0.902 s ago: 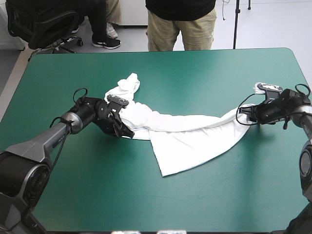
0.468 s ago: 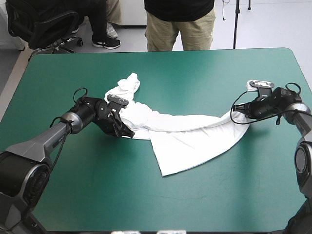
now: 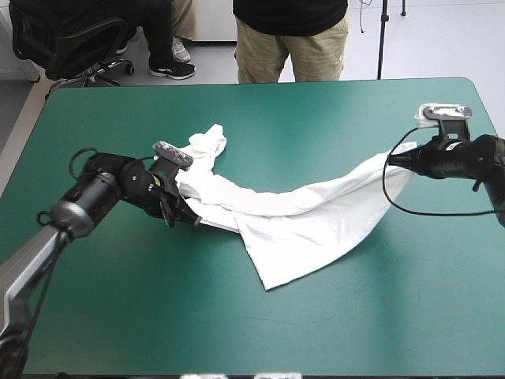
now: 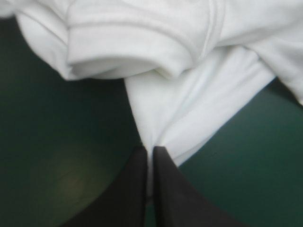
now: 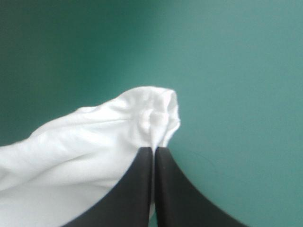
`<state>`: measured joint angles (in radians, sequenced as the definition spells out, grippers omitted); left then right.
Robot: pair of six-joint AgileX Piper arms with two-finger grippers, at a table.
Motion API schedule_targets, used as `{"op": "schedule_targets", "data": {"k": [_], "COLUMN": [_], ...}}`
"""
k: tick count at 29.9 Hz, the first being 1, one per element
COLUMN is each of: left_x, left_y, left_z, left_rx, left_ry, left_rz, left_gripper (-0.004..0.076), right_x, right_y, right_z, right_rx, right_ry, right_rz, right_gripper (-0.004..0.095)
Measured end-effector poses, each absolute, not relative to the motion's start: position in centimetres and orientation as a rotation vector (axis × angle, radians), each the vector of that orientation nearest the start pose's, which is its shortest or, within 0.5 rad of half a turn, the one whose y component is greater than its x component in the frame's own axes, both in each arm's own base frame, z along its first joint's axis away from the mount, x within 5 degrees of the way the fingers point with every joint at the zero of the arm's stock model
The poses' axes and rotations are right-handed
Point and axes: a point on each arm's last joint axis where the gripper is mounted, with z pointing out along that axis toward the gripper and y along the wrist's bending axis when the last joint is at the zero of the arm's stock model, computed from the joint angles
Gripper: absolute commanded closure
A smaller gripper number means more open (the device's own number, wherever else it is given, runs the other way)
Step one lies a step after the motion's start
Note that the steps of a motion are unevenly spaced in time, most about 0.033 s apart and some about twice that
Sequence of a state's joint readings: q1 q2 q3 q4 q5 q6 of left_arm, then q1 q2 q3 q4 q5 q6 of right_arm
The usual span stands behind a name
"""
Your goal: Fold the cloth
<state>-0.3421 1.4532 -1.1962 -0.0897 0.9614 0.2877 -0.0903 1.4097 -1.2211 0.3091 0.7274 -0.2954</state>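
We note the T-shirt [image 3: 308, 217] strung across the bench [image 3: 316, 110], its lower flap lying flat. The left pincer [image 3: 192, 219] pinches a fold at one end; the right pincer [image 3: 396, 159] pinches the opposite corner, raised.

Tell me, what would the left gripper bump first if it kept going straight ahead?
The T-shirt: the left gripper is shut on it, and its bunched folds lie directly ahead, as far as depth shows.
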Motion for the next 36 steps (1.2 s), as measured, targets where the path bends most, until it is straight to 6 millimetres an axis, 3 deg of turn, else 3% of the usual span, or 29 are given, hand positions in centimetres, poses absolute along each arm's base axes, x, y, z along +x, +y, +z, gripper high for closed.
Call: {"op": "schedule_targets", "data": {"k": [4, 11, 15, 18, 23, 29, 32, 34, 36], "left_x": [24.5, 17.6, 14.0, 11.4, 6.6, 2.5, 2.9, 4.5, 7.3], "left_y": [-8.6, -5.1, -3.2, -2.0, -0.2, 1.3, 1.2, 0.7, -0.4], "left_z": [38.4, 51.9, 57.1, 60.0, 64.0, 65.9, 65.5, 64.9, 64.0], "left_rx": [0.743, 0.558, 0.473, 0.43, 0.362, 0.302, 0.314, 0.337, 0.37], "left_ry": [2.378, 1.961, 1.806, 1.691, 1.488, 1.348, 1.398, 1.46, 1.539], "left_rz": [-0.011, 0.095, 0.149, 0.182, 0.195, 0.193, 0.193, 0.195, 0.2], "left_gripper": [0.0733, 0.0733, 0.0733, 0.0733, 0.0733, 0.0733, 0.0733, 0.0733, 0.0733], "right_x": [26.8, 19.7, 15.0, 11.7, 5.3, -1.9, -3.4, -3.2, -1.9], "right_y": [-0.4, 0.5, 1.1, 1.5, 2.2, 2.8, 2.8, 2.7, 2.5], "right_z": [40.4, 50.4, 55.7, 58.6, 62.9, 66.0, 66.4, 66.1, 65.3], "right_rx": [-0.1, -0.155, -0.202, -0.232, -0.271, -0.285, -0.282, -0.277, -0.27], "right_ry": [2.189, 1.866, 1.692, 1.59, 1.382, 1.145, 1.104, 1.133, 1.217], "right_rz": [0.157, 0.122, 0.094, 0.073, 0.024, -0.043, -0.063, -0.069, -0.066], "right_gripper": [0.0925, 0.0925, 0.0925, 0.0925, 0.0925, 0.0925, 0.0925, 0.0925, 0.0925]}}
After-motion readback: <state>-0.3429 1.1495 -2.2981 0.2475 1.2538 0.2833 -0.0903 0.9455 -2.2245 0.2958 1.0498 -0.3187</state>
